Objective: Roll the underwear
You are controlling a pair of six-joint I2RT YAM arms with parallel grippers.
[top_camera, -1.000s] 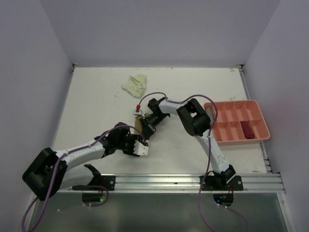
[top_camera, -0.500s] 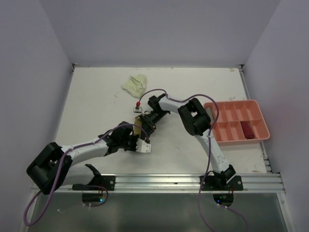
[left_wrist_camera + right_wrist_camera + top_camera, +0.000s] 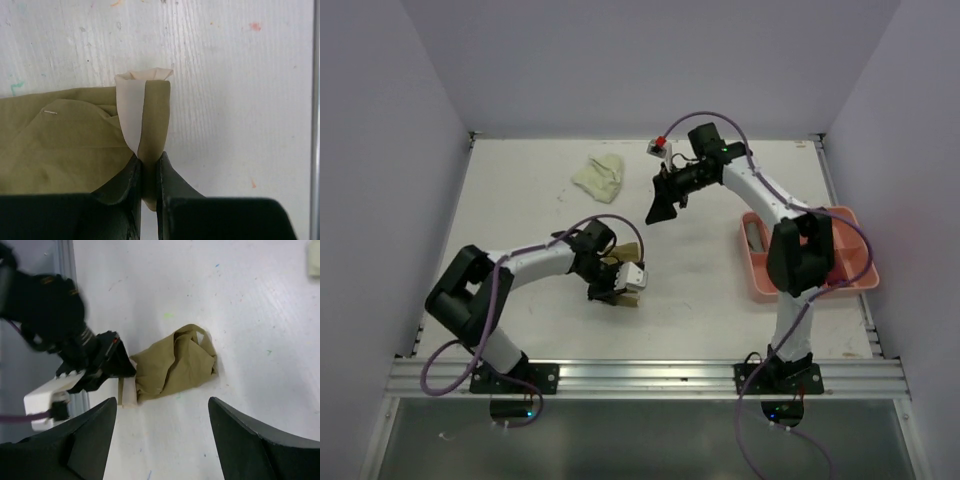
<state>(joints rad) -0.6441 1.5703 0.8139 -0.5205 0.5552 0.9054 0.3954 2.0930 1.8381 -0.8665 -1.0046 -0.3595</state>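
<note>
The white table (image 3: 520, 210) carries a pink tray (image 3: 858, 272) at its right edge, and the right arm's elbow hides part of that tray in the overhead view.

The right arm (image 3: 760, 190) rises beside the tray and reaches up and away to the tray's far left. The left arm (image 3: 530, 262) lies low over the table, well to the left of the tray, with its wrist bent towards the front rail.

The olive-tan underwear (image 3: 626, 252) lies well left of the tray, at about the tray's depth on the table. It sits as a loosely bunched heap (image 3: 175, 365) with one edge drawn out into a narrow upright fold. The cream inner face of that fold shows beside the olive outer face (image 3: 150, 115). A pale yellow-green garment (image 3: 598, 175) lies crumpled further left of the tray and nearer the back wall, apart from both arms.

The left gripper (image 3: 150, 167) has its jaws pressed narrow on that fold, and the cloth is pinched between the two dark fingers (image 3: 172, 185).

The right gripper (image 3: 660, 205) hangs in the air to the far left of the tray. Its jaws stand wide with nothing between them (image 3: 161, 402), and the olive-tan heap is in its wrist view, below it.
</note>
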